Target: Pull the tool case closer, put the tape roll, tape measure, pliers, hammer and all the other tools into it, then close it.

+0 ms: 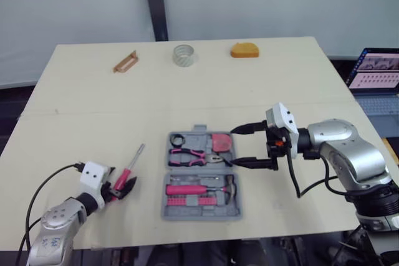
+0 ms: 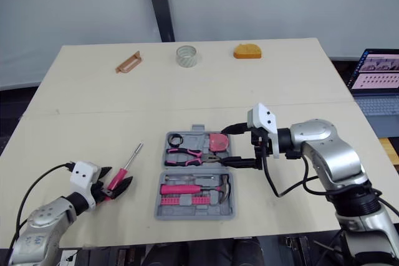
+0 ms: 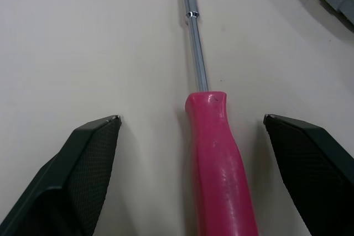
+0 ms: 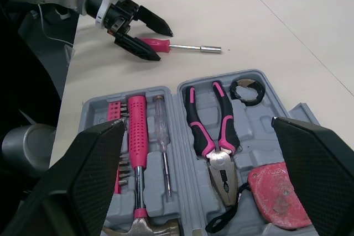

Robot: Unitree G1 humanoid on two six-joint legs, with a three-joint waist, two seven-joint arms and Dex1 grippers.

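The grey tool case [image 1: 202, 211] lies open at the table's middle front. In it are pink-handled pliers [image 4: 213, 131], a pink-handled hammer [image 4: 137, 131], a small black tape roll [image 4: 247, 90] and a red tape measure [image 4: 276, 194]. My right gripper [image 1: 233, 147] stands open at the case's right edge, one finger on each side of the tape measure corner and holding nothing. A pink-handled screwdriver [image 3: 215, 158] lies on the table left of the case. My left gripper [image 1: 124, 186] is open and low, its fingers [image 3: 88, 158] either side of the handle.
At the table's far edge sit a tan handle-shaped tool [image 1: 126, 61], a clear tape roll [image 1: 184, 54] and an orange object [image 1: 244, 50]. A laptop [image 1: 374, 73] stands off the table to the right. Bare tabletop lies between the case and the far items.
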